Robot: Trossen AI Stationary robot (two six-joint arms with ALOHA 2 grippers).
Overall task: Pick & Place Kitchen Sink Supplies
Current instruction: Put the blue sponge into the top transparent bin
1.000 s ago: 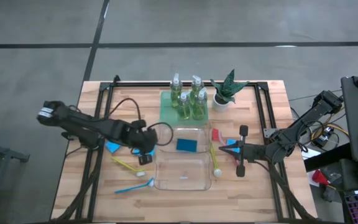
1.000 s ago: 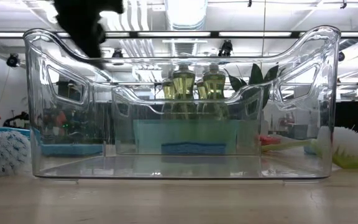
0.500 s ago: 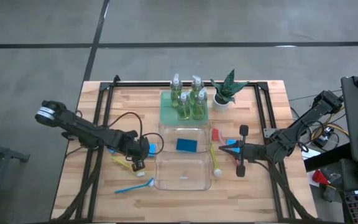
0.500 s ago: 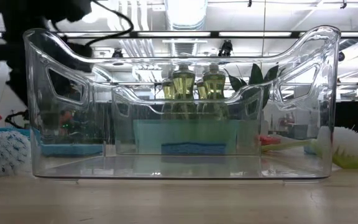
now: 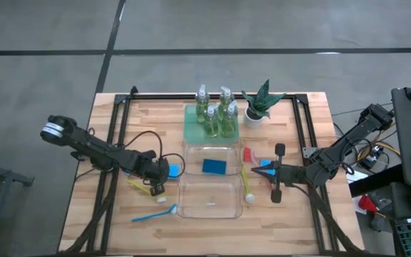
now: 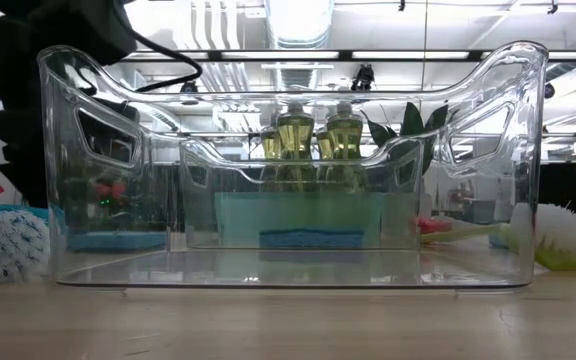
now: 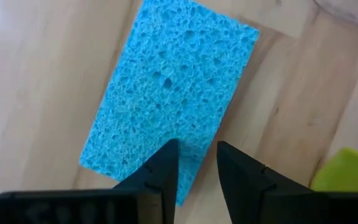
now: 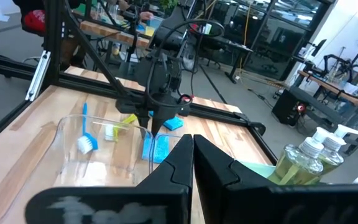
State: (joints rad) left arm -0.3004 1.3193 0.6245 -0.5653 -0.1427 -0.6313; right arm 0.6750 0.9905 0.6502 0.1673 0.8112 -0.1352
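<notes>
Just left of the frame's centre, the left gripper (image 7: 196, 163) hovers part-open, empty, over a flat blue rectangular sponge (image 7: 169, 93). Descending off-centre, its jaws could pinch only a corner; right gripper (image 5: 277, 173) waits clenched.

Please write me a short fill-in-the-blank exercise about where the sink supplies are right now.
1. The blue sponge under the left gripper lies on the ____.
2. The pump bottles stand on a ____ tray.
3. The clear bin nearer the bottles holds one blue ____.

Missing words: table; green; sponge
</notes>
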